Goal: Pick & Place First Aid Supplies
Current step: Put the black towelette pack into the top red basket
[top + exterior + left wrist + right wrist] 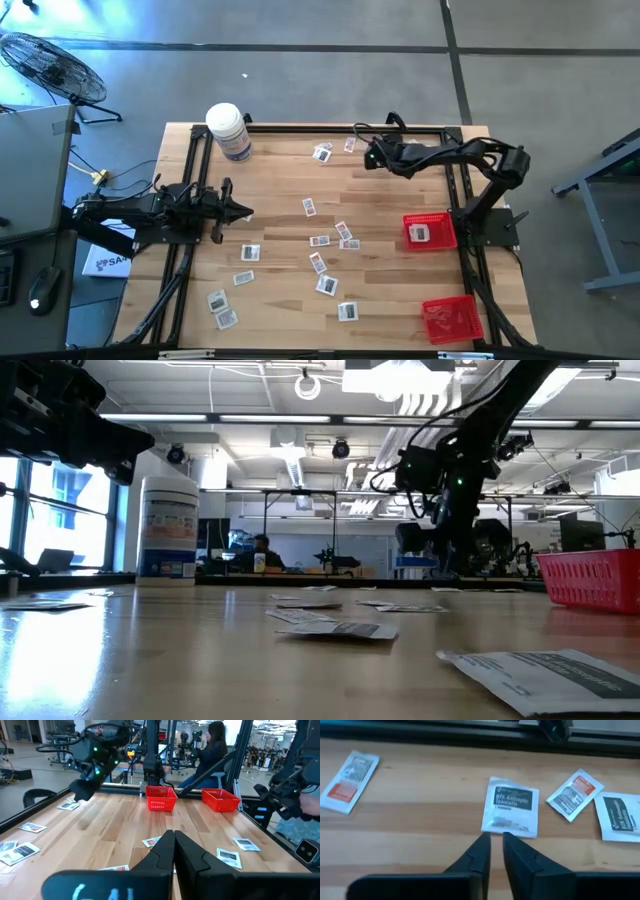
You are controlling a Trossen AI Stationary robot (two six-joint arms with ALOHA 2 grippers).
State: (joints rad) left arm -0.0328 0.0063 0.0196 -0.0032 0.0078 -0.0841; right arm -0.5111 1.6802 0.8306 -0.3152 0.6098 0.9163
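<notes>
- hovering over the far part of the bench [280,200], the right gripper [494,839] points its fingers [479,851] at a white antiseptic towelette packet [510,814]; only a narrow gap shows between the tips, nothing sits in it, and whether they touch the packet's near edge cannot be told.
- beside that packet lie a red-printed packet [574,794] and another dark-printed packet [620,817], with a further red-printed one [348,782] well apart on the other side.
- the left gripper [174,840] waits over the bench's left side, fingers clenched on nothing.
- more first aid packets [319,241] are scattered across the middle and near part of the bench.
- one red basket [429,231] by the right arm's base holds a packet [421,234]; a second red basket [451,320] sits nearer the front edge.
- a white bottle [228,131] stands at the far left corner.
</notes>
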